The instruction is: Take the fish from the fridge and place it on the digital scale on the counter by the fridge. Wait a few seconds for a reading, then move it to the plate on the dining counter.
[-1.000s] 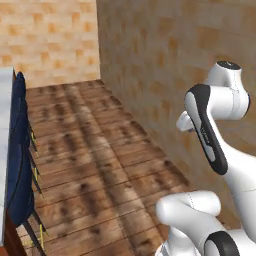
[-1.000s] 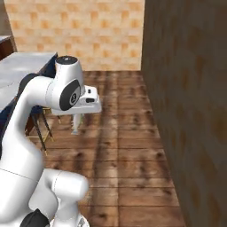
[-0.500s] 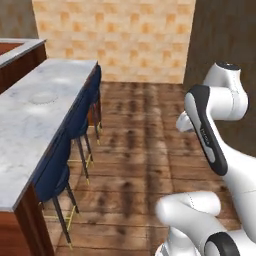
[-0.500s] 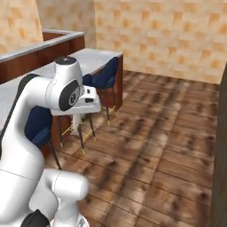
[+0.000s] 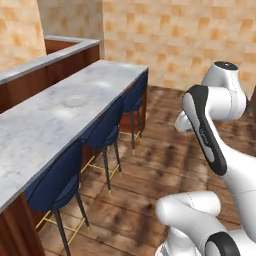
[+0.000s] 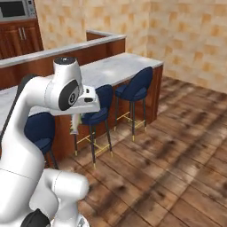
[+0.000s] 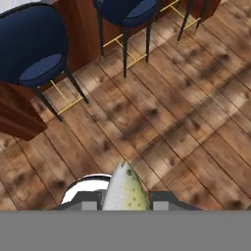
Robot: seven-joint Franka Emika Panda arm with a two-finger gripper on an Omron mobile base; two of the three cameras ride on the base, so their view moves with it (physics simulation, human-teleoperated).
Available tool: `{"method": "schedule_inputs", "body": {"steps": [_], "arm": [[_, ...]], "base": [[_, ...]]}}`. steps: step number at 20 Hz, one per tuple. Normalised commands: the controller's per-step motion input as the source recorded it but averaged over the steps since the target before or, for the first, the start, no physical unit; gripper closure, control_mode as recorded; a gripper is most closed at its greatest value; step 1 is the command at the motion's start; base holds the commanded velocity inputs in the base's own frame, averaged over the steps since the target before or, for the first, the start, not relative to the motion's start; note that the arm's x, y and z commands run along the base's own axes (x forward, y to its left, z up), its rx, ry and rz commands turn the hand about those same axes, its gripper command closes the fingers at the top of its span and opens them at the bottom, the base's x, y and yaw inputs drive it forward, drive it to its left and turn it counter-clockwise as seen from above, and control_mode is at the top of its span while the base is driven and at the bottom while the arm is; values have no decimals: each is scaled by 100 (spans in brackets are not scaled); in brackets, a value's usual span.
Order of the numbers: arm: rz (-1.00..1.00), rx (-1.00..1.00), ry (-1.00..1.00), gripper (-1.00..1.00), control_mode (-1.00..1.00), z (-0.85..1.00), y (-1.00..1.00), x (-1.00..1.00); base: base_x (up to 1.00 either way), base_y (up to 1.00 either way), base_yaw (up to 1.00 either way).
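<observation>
The gripper (image 7: pixel 125 206) is pinched shut on the fish (image 7: pixel 125 190), whose silvery-tan head pokes out from between the jaws and points down toward the wooden floor (image 7: pixel 166 122) below the hand. In the right base view the fish (image 6: pixel 75 125) hangs just under the hand, head down, its tail end hidden in the grip. Small and slender, it looks light and probably slick, with a soft body that could slide or twist if squeezed near the narrow tail; a hold across the thicker middle seems the safest purchase, though the exact contact point cannot be made out. Beyond the hand and off to one side stand dark blue bar stools (image 7: pixel 34 49) tucked against a long marble dining counter (image 5: pixel 45 125). Farther along that counter top lies the plate (image 5: pixel 75 101), a pale round shape barely distinct from the stone, well apart from the hand. With the fish carried toward this counter, the setting-down on the plate appears to be the step ahead.
</observation>
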Motion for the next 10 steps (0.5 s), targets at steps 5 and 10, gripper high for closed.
{"method": "schedule_inputs", "body": {"steps": [5, 10], "arm": [[0, 0, 0, 100, 100, 0, 0, 0], [0, 0, 0, 100, 100, 0, 0, 0]], "base": [[94, -70, 57], [92, -61, 60]]}}
